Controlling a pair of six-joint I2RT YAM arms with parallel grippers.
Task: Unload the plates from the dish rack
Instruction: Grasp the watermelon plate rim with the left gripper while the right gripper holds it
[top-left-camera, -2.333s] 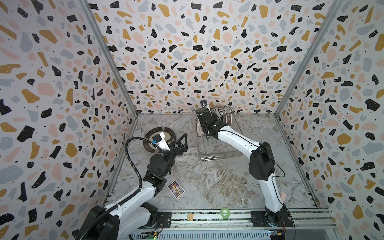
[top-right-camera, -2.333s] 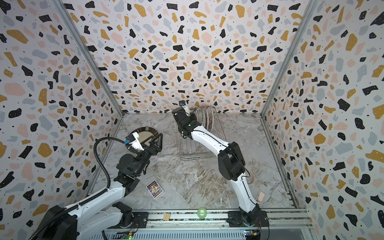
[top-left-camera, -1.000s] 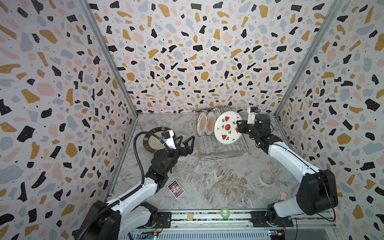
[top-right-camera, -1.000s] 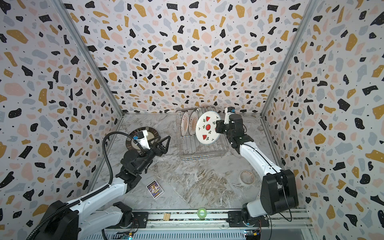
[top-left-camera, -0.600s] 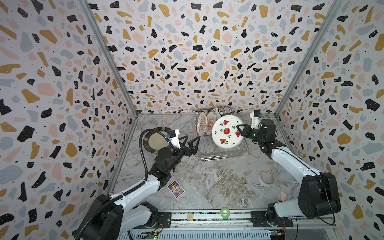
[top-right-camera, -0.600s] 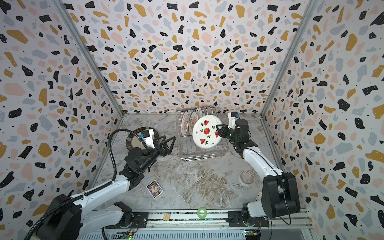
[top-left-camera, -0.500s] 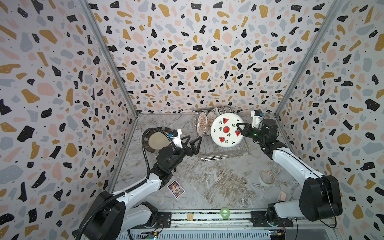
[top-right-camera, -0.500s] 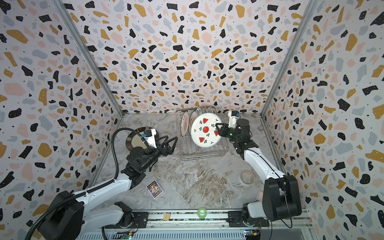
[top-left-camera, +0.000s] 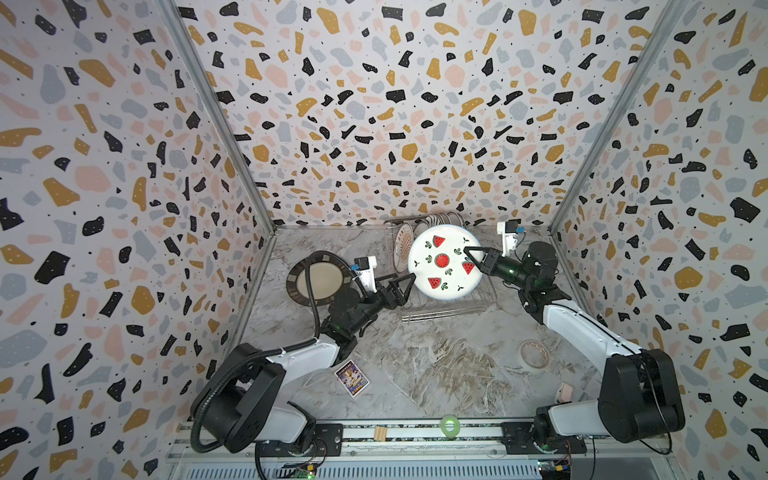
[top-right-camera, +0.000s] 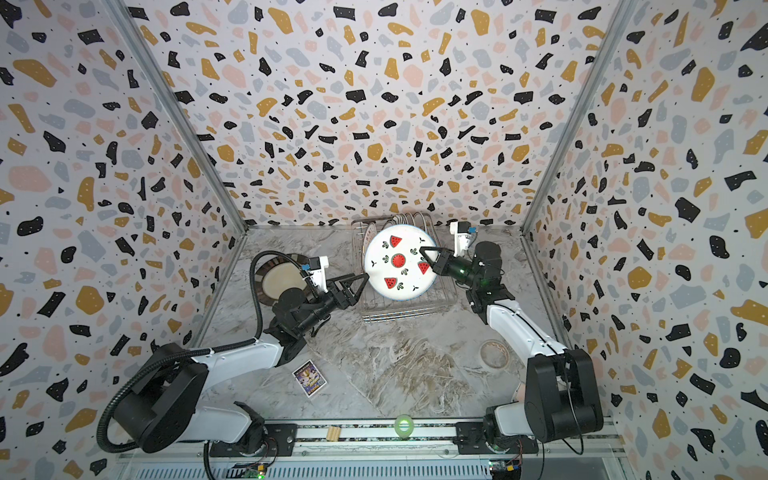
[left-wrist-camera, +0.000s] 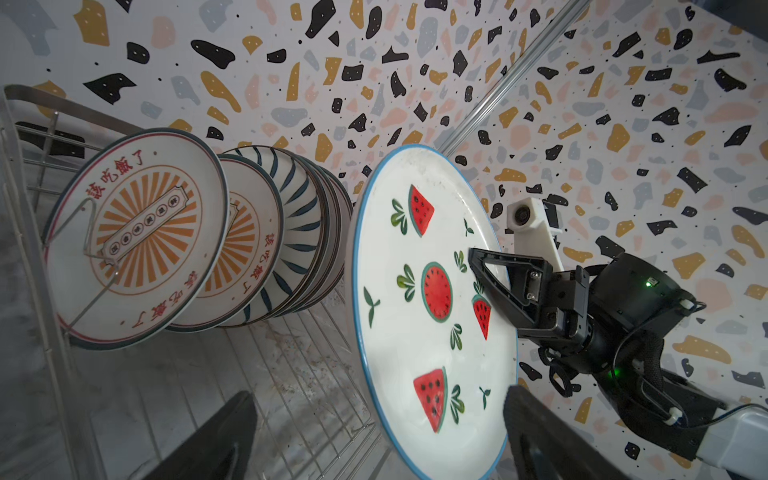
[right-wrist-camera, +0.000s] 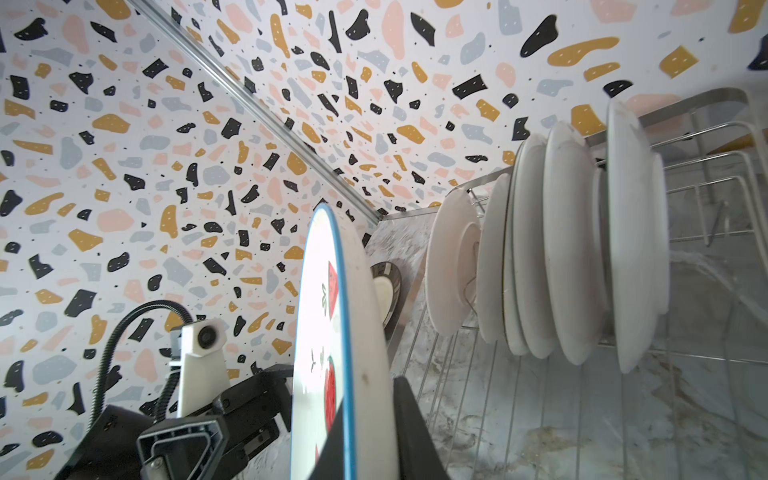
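Surrounding watermelon plate (top-left-camera: 434, 249): rack (top-left-camera: 440, 316), card (top-left-camera: 352, 378), tape (top-left-camera: 535, 354)

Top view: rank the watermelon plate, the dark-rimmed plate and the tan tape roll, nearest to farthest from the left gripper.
1. watermelon plate: raised mid-scene, its rim at the open left gripper.
2. dark-rimmed plate: lying flat, left of the gripper in the view.
3. tan tape roll: lying flat, far over on the right-arm side.

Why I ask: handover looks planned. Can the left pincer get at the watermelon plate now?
Probably yes: the left pincer stands open at the edge of the watermelon plate, nothing between them; the right pincer grips the opposite edge.
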